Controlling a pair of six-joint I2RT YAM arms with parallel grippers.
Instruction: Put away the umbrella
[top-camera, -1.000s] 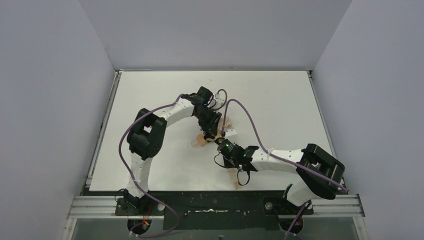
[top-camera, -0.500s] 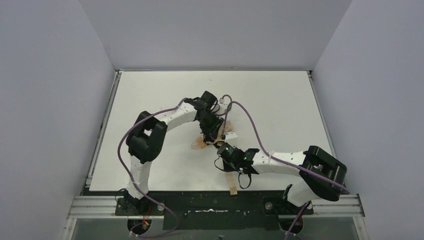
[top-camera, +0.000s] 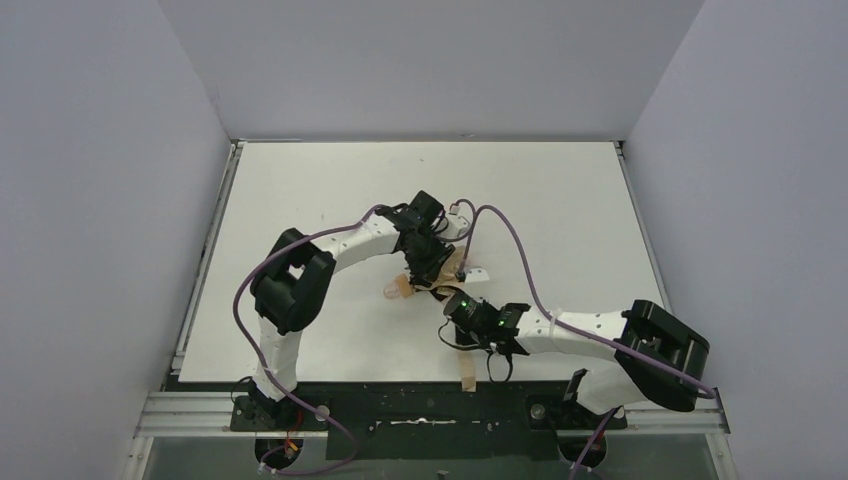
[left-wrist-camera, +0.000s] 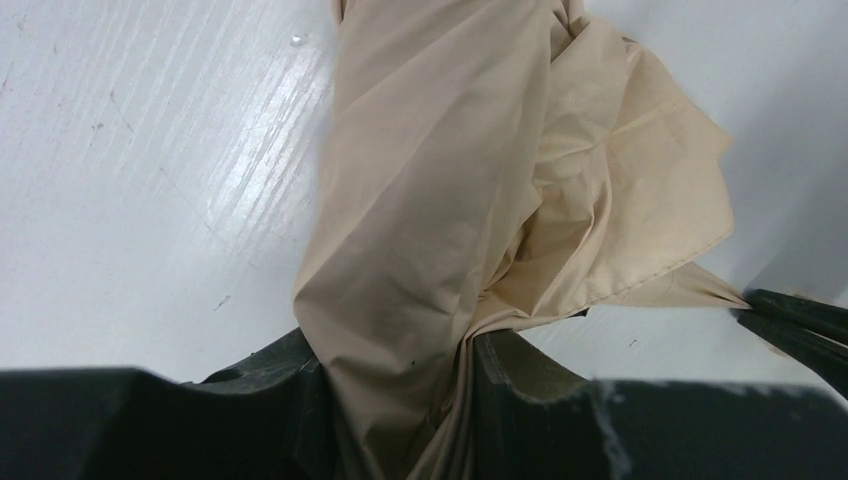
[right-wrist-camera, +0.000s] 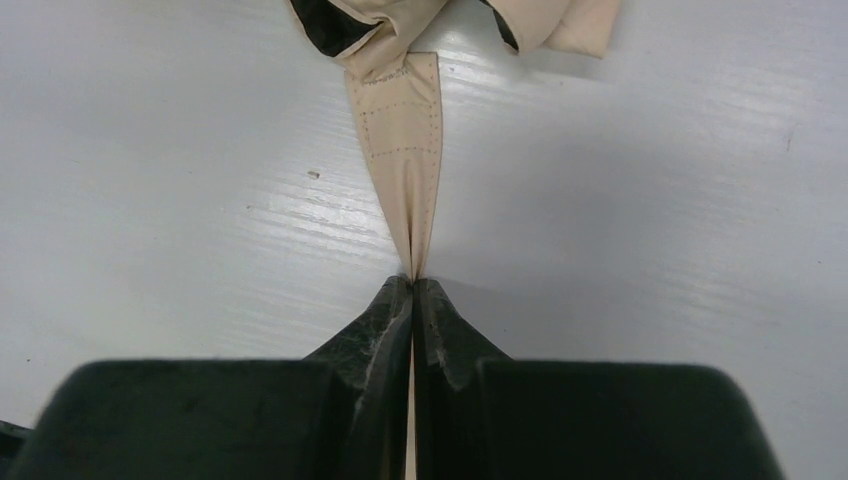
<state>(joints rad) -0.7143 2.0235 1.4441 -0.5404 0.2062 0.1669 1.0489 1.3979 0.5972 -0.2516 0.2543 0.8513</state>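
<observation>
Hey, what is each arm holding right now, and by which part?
The left end effector grips the umbrella around its bunched fabric canopy. The right end effector pinches the strap flat between its closed fingers.

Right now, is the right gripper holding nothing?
No, the right gripper is pinched shut on the tan strap that leads up to the umbrella.
</observation>
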